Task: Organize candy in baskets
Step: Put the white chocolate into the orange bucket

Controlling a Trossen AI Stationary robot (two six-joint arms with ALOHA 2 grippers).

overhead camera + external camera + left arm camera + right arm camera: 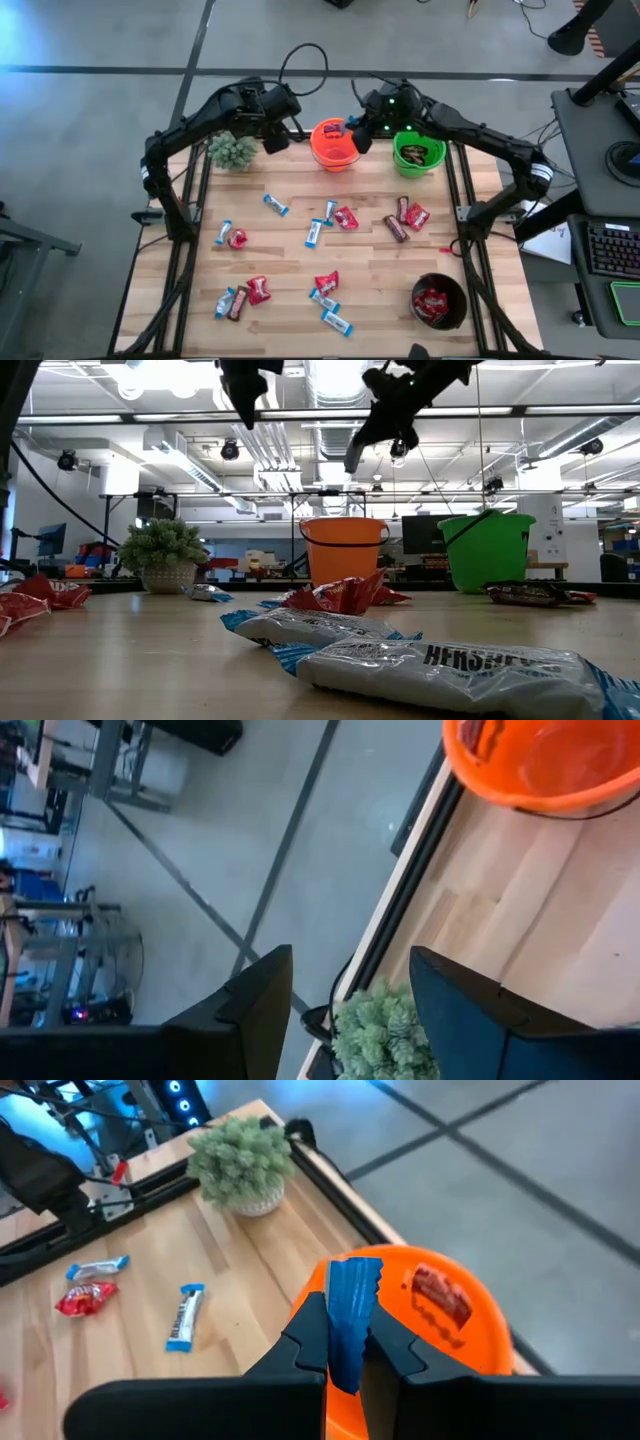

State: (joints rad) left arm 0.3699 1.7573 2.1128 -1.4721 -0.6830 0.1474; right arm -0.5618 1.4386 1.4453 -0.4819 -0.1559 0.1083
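Observation:
My right gripper (345,1315) is shut on a blue-and-white candy bar (352,1295) and hangs over the right rim of the orange basket (335,148), which holds a red candy (440,1295). My left gripper (350,960) stands open and holds nothing. It is in the air at the table's far edge, between the potted plant (232,150) and the orange basket. The green basket (418,155) stands right of the orange one. The black basket (438,302), with red candy in it, stands at the near right. Several candies (318,232) lie on the table. My right gripper pinches the blue-and-white bar between its two fingers. The bar's crimped end (355,1272) sticks out past the fingertips. The fingers slant downward toward the table's left. The bar is lifted clear above the orange basket's rim (470,1295).
The potted plant stands at the far left corner, just below my left gripper. Red packets, brown bars and blue-and-white bars (330,320) are scattered over the middle and near part of the table. Black frame rails (185,250) run along both table sides.

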